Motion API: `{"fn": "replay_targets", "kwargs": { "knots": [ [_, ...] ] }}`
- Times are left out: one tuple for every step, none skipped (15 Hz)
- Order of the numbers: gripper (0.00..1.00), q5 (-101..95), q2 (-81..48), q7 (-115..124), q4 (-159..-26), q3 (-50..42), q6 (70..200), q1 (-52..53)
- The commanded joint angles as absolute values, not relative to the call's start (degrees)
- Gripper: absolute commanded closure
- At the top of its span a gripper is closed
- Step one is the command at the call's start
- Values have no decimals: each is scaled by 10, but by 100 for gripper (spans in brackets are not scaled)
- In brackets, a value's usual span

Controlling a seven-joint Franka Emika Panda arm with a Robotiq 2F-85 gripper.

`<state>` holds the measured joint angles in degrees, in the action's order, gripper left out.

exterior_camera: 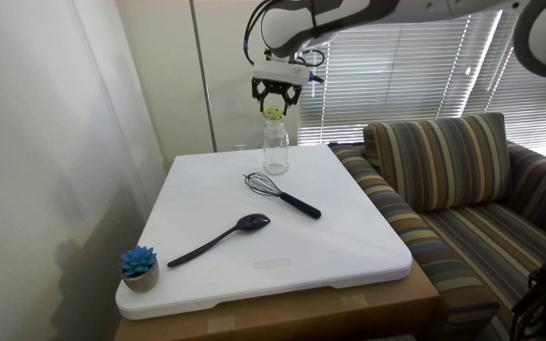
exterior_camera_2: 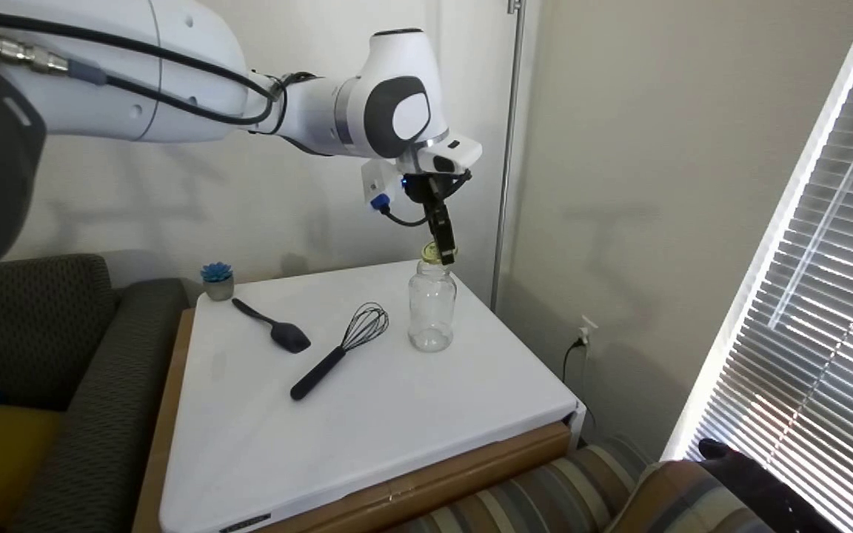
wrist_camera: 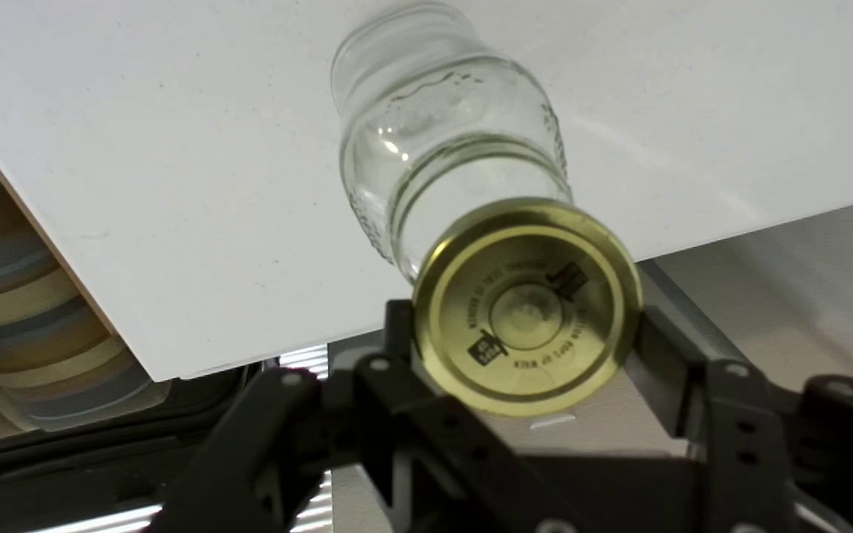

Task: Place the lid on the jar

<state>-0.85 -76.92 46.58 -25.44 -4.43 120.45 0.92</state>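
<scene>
In an exterior view, the black two-fingered claw (exterior_camera: 273, 111) hangs over the far part of the white, round-cornered tabletop (exterior_camera: 206, 184), at the end of the white and grey robot arm (exterior_camera: 287, 28) that extends from the right. The claw is clamped on the small, round, yellow-gold lid (wrist_camera: 526, 307); in the wrist view its black fingers (wrist_camera: 665, 366) press the lid's edge from opposite sides, parted only by the lid itself. The lid looks tilted at the mouth of the upright, clear, cylindrical glass jar (exterior_camera: 275, 149); I cannot tell whether it touches the jar's rim or is held just above it. Nearer than the jar lies the black-handled wire whisk (exterior_camera: 285, 196), its wire head close to the jar, its handle pointing near and right. Nearer still and to the left lies the long-handled black spoon (exterior_camera: 250, 222), bowl to the right, and on the near left corner sits the blue succulent (exterior_camera: 138, 259) in a grey pot (exterior_camera: 141, 280). Just right of the tabletop is the striped, cushioned armchair (exterior_camera: 439, 161)
</scene>
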Motion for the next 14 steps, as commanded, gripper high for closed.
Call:
{"fn": "replay_targets", "kwargs": {
  "knots": [
    [53,-8,-752,468,-273,-45,1180,8],
    [53,-7,-752,467,-275,-44,1172,7],
    [53,-6,-751,467,-275,-43,1163,7],
    [53,-5,-751,466,-276,-42,1155,7],
    [53,-5,-752,465,-275,-41,1149,6],
    [53,-4,-753,464,-274,-41,1144,6],
    [53,-3,-754,464,-272,-40,1144,6],
    [53,-2,-756,462,-271,-39,1145,5],
    [53,-1,-758,462,-268,-38,1151,5],
    [53,-1,-759,463,-267,-38,1155,5],
    [53,-1,-761,463,-265,-38,1162,5],
    [53,-1,-761,462,-265,-37,1164,5],
    [53,-1,-761,461,-265,-37,1166,5],
    [53,-1,-762,461,-264,-37,1167,5]
  ]
}}
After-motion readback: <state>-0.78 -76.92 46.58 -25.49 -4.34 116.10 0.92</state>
